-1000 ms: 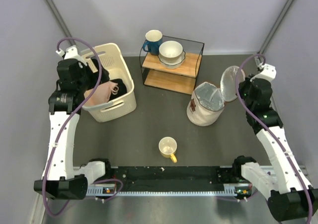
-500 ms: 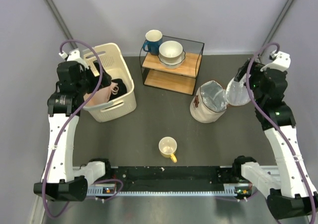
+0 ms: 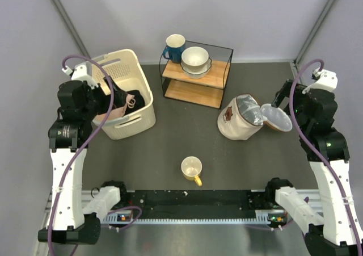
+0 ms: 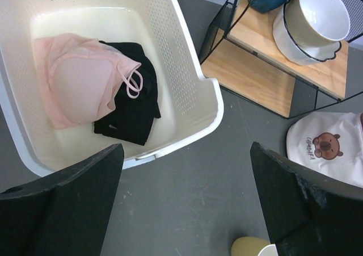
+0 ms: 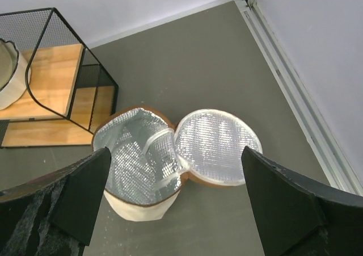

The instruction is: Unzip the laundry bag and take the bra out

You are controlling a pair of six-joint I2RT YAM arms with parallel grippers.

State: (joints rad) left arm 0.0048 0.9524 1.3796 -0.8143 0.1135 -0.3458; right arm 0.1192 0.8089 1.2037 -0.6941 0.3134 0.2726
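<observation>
The bag [image 3: 241,120] is lying unzipped at centre right and the bra [image 4: 96,88] is resting in the basket [image 3: 136,124] at upper left. The left gripper [image 4: 187,154] and right gripper [image 5: 176,171] are hovering wide open, empty. The task is looking done, calling only for a retreat.

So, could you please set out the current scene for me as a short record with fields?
laundry bag: on the table, unzipped, only silvery lining showing inside
lid: flopped open beside the bag, lining up
bra: lying in the perforated basket, pink part over black fabric
left gripper: open, empty, over the basket
right gripper: open, empty, above the bag
other: yellow mug on the table; bowl and blue mug on the wire shelf
</observation>
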